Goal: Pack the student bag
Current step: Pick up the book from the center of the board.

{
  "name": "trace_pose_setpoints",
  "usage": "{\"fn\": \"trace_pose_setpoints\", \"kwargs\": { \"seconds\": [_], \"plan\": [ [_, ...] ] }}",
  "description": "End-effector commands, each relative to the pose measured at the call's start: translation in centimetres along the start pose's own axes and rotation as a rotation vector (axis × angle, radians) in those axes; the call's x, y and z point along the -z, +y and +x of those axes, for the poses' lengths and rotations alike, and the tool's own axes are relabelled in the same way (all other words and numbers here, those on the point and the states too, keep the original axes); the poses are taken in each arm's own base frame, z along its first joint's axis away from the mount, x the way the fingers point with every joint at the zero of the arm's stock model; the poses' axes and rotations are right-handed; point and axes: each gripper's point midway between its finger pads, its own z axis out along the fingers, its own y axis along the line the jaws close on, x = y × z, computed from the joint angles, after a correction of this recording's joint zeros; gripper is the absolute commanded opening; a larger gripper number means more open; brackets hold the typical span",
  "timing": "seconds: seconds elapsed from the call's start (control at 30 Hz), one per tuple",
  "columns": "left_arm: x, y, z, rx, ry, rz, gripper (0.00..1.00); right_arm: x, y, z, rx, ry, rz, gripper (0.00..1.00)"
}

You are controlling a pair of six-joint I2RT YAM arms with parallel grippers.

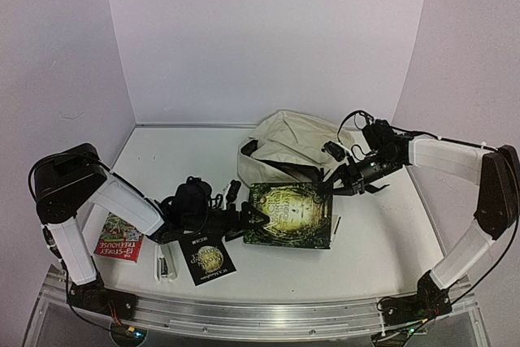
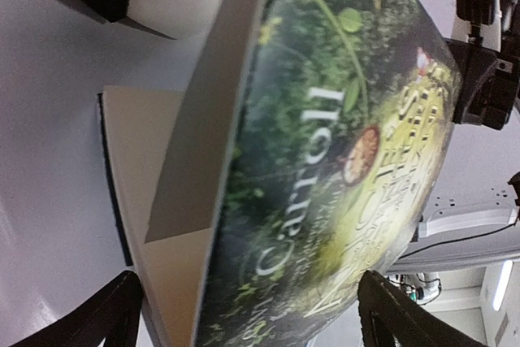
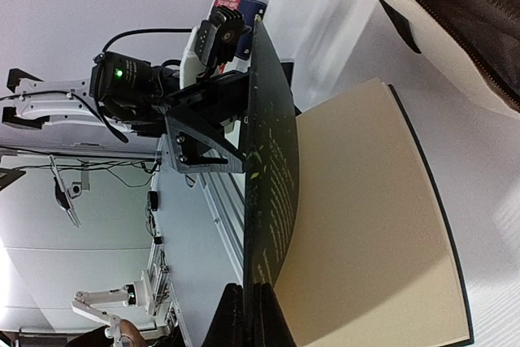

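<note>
The cream student bag lies slumped at the back centre, its dark zipper edge showing in the right wrist view. A green-covered book lies in front of it. My right gripper is shut on the far edge of the book's front cover, which stands lifted off the cream pages. My left gripper is open at the book's left side. Its dark fingers stand on either side of the book's spine end, the right one apart from the cover.
A red paperback lies at the near left, by the left arm. A small black booklet and a white oblong item lie near the front edge. The metal rail runs along the table's near side.
</note>
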Motion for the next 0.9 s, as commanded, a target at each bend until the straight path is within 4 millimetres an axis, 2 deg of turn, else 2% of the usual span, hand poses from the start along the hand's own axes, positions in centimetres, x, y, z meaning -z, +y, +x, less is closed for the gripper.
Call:
{"fn": "trace_pose_setpoints", "kwargs": {
  "seconds": [0.0,0.27,0.5,0.67,0.8,0.83,0.87],
  "plan": [
    [0.7,-6.5,-0.8,-0.087,-0.005,0.242,0.81,0.7,3.1,-1.0,0.092,-0.027,-0.096,0.00],
    [2.0,-7.8,-1.1,-0.114,-0.042,0.289,0.50,0.3,2.2,-0.5,0.089,-0.013,-0.088,0.00],
    [2.5,-8.1,-1.2,-0.144,-0.054,0.286,0.17,-0.1,1.3,-0.5,0.089,-0.007,-0.068,0.00],
    [2.6,-8.1,-1.3,-0.152,-0.062,0.276,0.01,-0.1,0.8,-0.7,0.094,-0.009,-0.041,0.00],
    [2.8,-7.9,-1.3,-0.153,-0.072,0.269,0.00,-0.1,0.2,-0.7,0.087,-0.011,-0.010,0.11],
    [2.9,-7.9,-1.3,-0.155,-0.076,0.267,0.00,-0.1,0.1,-0.7,0.086,-0.015,0.001,0.19],
    [3.0,-8.0,-1.4,-0.157,-0.083,0.268,0.00,0.0,0.0,-0.8,0.083,-0.019,0.011,0.32]
  ]
}}
